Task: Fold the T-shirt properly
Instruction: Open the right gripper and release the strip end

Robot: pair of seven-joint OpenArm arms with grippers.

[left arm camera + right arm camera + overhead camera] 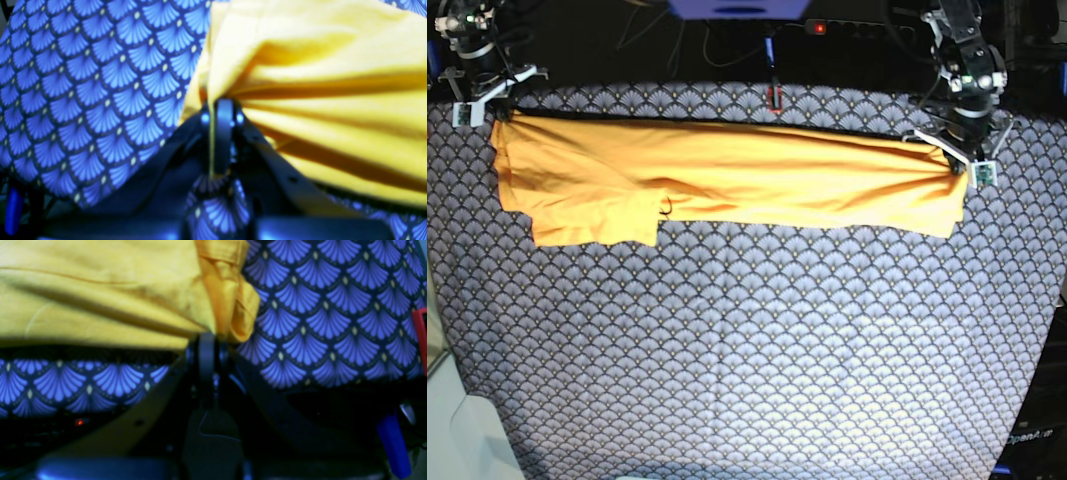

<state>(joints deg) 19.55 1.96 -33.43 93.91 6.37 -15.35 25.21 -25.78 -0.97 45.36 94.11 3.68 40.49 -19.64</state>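
Left wrist view: the left gripper (222,113) is seen closed, with a gathered edge of the yellow-orange T-shirt (320,83) pinched between its fingers. From the pinch the fabric fans out to the right in deep folds, above the blue scallop-patterned tablecloth (86,86).

Right wrist view: the right gripper (208,346) is likewise clamped shut on the T-shirt (100,296), a bunched hem being held at its tips. The cloth spreads to the left, and the tablecloth (327,316) is shown beneath and to the right.

Base view: the T-shirt (727,175) is stretched into a long band across the far side of the tablecloth (747,350), between the 2 grippers, the left gripper (962,165) at the right end and the right gripper (497,105) at the left end. 1 sleeve (597,220) is laid flat, hanging toward the near side.
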